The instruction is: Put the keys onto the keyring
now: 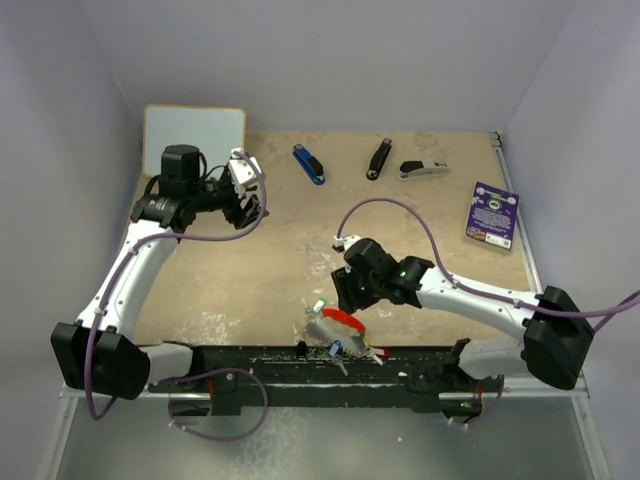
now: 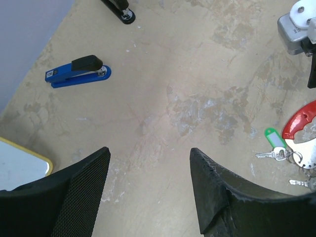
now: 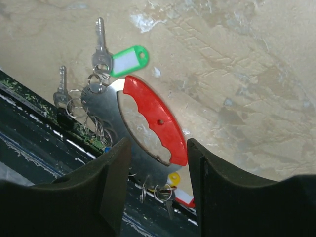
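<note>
My right fingers (image 3: 101,197) hover above the keyring (image 3: 154,118), apart, ready to grip it; my left fingers (image 2: 74,197) hang wide, empty.

You are looking at a tabletop (image 1: 420,230) showing mottled tan with pale grey scuffs; the keyring (image 3: 153,118) is showing a red grip on a bare silver plate; the keys (image 3: 100,37) are gleaming silver, one wearing a green tag (image 3: 129,60) with a white label; the blue stapler (image 2: 79,71) is carrying a black top; the black stapler (image 1: 378,158) and grey stapler (image 1: 423,170) are lying beside it; the card (image 1: 492,214) is showing purple; the board (image 1: 194,128) is showing white inside a yellow rim; the left pincer (image 2: 148,163) and right pincer (image 3: 158,148) are both showing black, the left one's pad carrying a fine mesh pattern.
</note>
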Available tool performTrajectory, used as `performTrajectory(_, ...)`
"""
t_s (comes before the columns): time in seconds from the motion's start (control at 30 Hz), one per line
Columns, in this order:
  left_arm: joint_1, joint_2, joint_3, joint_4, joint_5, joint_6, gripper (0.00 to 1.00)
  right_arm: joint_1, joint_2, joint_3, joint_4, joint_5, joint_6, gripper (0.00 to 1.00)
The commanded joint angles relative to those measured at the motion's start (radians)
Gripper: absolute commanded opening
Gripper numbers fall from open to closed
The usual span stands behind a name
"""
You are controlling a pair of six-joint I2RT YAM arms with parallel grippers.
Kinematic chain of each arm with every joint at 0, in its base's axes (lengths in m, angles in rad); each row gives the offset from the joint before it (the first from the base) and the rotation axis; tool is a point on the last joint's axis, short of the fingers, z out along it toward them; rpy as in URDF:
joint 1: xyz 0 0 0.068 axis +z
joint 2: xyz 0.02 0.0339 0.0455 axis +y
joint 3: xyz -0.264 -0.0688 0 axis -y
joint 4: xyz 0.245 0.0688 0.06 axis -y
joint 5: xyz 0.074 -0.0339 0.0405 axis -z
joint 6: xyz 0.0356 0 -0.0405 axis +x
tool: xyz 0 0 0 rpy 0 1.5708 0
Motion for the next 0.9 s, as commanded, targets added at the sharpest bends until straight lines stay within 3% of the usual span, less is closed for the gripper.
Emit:
performTrajectory(0.0, 0.006, -0.045, -0.015, 0.007, -0.024, 0.041, 0.7, 0.025, 0.021, 0.047, -0.071, 0.044, 0.054, 0.54)
performTrajectory(0.13, 0.006, -0.063, -0.04, 0.028, -0.04, 0.045, 0.73, 0.073, 0.115, 0.07, -0.077, 0.079, 0.053, 0.59)
performTrajectory(0.2, 0.006, -0.07, -0.063, 0.048, -0.051, 0.042, 0.8, 0.098, 0.161, 0.087, -0.066, 0.094, 0.056, 0.62)
performTrajectory(0.5, 0.006, -0.083, -0.09, 0.092, -0.069, 0.018, 0.96, 0.108, 0.321, 0.161, -0.095, 0.166, 0.08, 0.63)
performTrajectory(0.67, 0.006, -0.083, -0.09, 0.089, -0.068, 0.019, 0.97, 0.097, 0.381, 0.178, -0.108, 0.21, 0.097, 0.61)
performTrajectory(0.87, 0.006, -0.077, -0.095, 0.105, -0.062, 0.018, 0.97, -0.006, 0.395, 0.178, -0.113, 0.233, 0.117, 0.59)
